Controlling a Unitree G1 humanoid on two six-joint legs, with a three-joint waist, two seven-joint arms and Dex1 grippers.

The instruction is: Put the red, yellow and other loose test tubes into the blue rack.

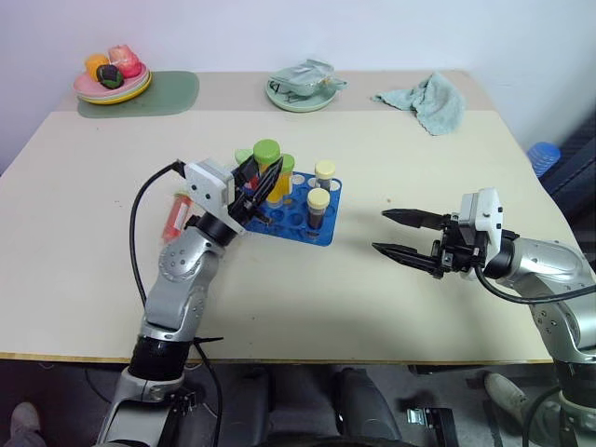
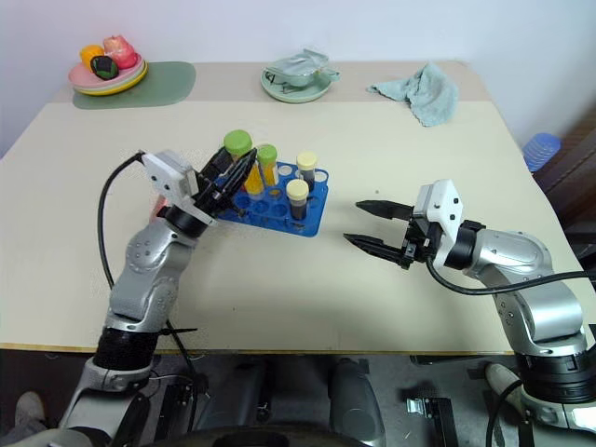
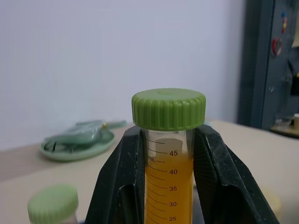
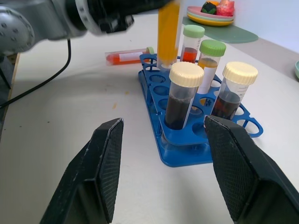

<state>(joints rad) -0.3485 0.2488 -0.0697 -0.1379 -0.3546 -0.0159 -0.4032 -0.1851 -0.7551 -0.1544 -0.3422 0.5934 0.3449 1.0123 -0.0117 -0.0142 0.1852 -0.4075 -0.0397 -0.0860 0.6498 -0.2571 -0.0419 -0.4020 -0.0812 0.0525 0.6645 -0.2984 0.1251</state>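
The left gripper (image 1: 253, 191) is clamped on a green-capped yellow tube (image 3: 168, 154), upright over the blue rack (image 1: 307, 219) for seating in a hole, probably at its near-left corner. A red tube (image 4: 128, 57) lies beside the rack. The right gripper (image 1: 407, 237) waits open, well clear.

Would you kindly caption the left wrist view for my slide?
Left gripper jaws clamp a green-capped tube of yellow liquid, held upright.
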